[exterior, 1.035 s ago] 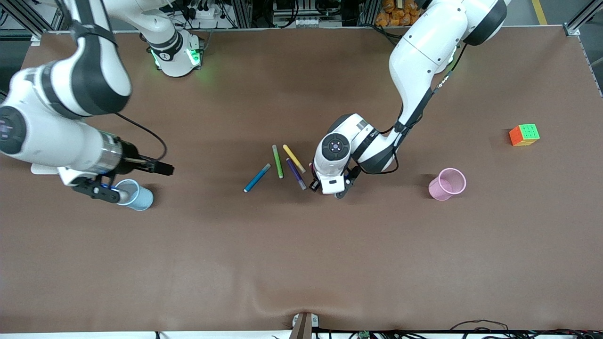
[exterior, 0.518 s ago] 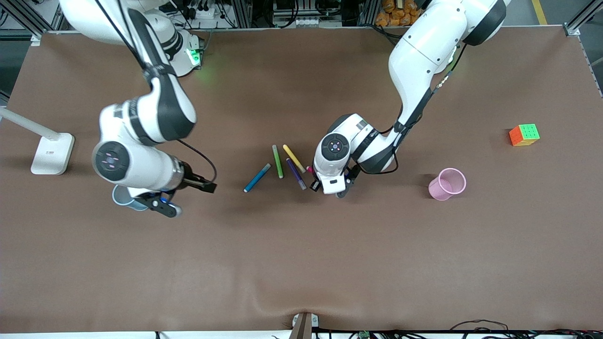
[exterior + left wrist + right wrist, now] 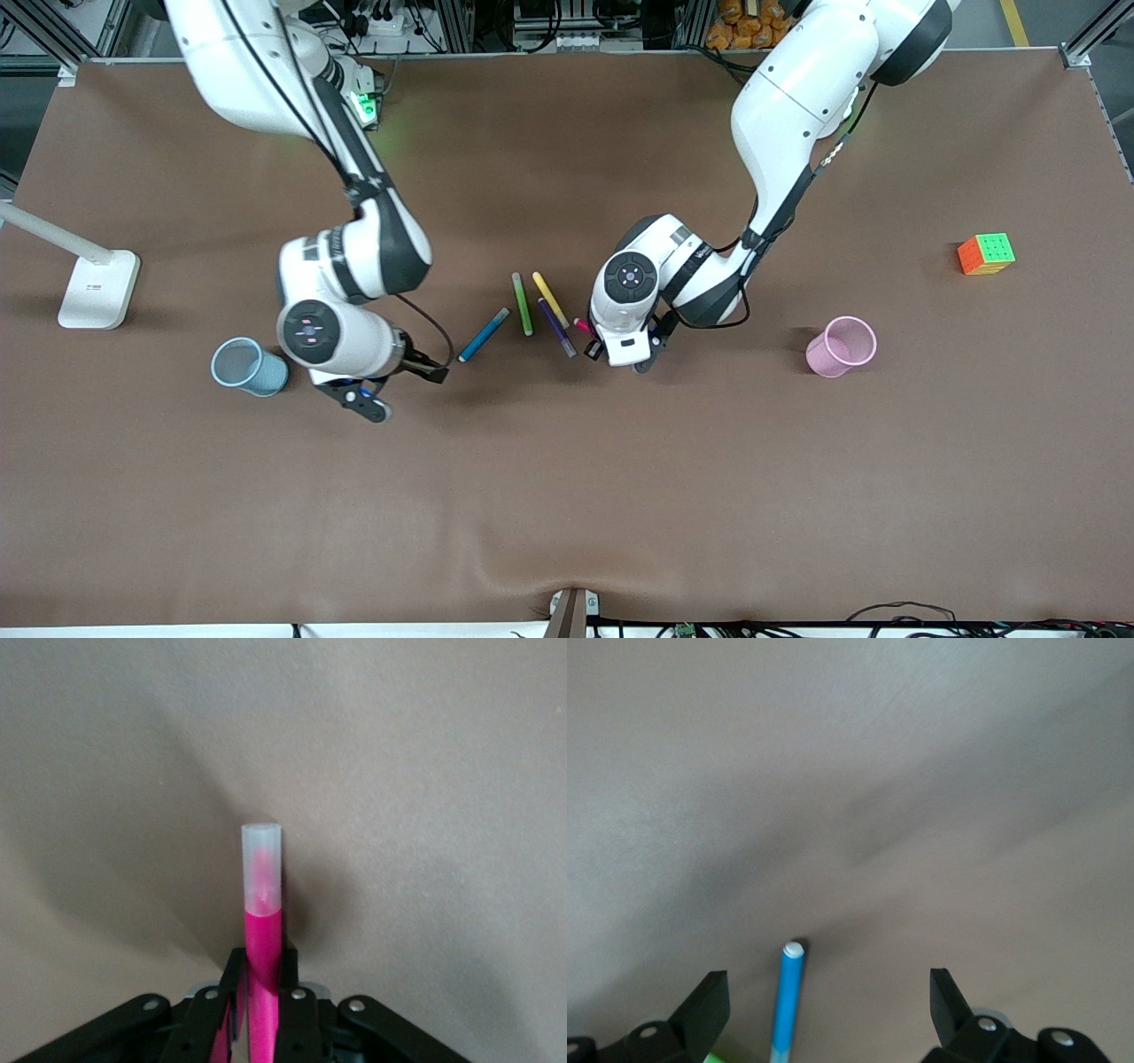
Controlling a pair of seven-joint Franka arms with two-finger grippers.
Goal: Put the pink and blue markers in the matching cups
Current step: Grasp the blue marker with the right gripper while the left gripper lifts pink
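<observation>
The pink marker (image 3: 582, 324) lies on the table beside the purple one, and my left gripper (image 3: 616, 356) is down over it. In the left wrist view the left gripper (image 3: 263, 992) is shut on the pink marker (image 3: 262, 930), whose pale cap sticks out past the fingers. The blue marker (image 3: 484, 334) lies slanted on the table. My right gripper (image 3: 423, 370) is moving, open, just off its white-tipped end. In the right wrist view the blue marker (image 3: 787, 1001) shows between the spread fingers of the right gripper (image 3: 827, 1001). The blue cup (image 3: 248, 366) stands toward the right arm's end, the pink cup (image 3: 842, 346) toward the left arm's end.
Green (image 3: 523, 303), yellow (image 3: 553, 298) and purple (image 3: 557, 327) markers lie between the blue and pink ones. A colour cube (image 3: 986, 253) sits past the pink cup, toward the left arm's end. A white lamp base (image 3: 93, 288) stands near the blue cup.
My right arm has swung from over the blue cup toward the markers, nearing the blue marker's tip. My left gripper has closed on the pink marker without moving away.
</observation>
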